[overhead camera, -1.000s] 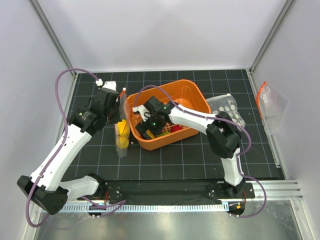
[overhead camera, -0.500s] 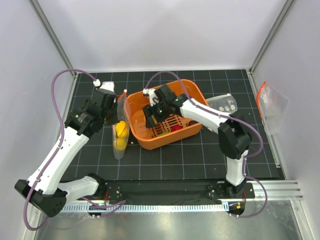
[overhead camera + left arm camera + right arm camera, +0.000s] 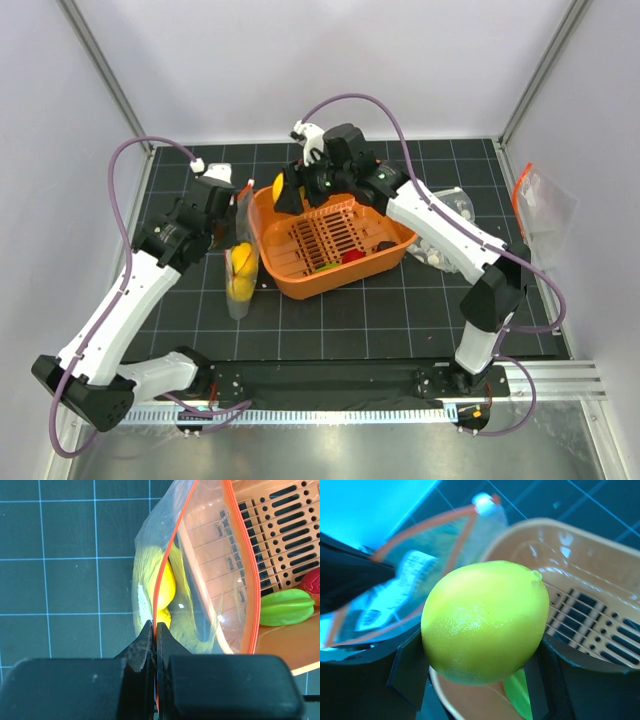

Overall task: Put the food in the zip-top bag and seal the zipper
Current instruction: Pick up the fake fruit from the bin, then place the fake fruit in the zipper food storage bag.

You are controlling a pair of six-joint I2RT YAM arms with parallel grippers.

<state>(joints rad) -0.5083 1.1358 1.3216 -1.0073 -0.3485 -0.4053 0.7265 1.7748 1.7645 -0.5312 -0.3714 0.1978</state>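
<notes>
Right hand (image 3: 291, 193) gripped the lemon (image 3: 485, 620) across its belly at 10 o'clock of the basket (image 3: 268, 250) (light, rigid, probably slick plastic), while left hand (image 3: 155, 630) was pinched shut on the limp zip-top bag (image 3: 210, 595) by its stiffer zipper (image 3: 161, 572), at the basket's 9 o'clock.

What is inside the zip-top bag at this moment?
Through the clear zip-top bag yellow food shows. The pieces overlap, so their number cannot be told; no other food is visible inside.
</notes>
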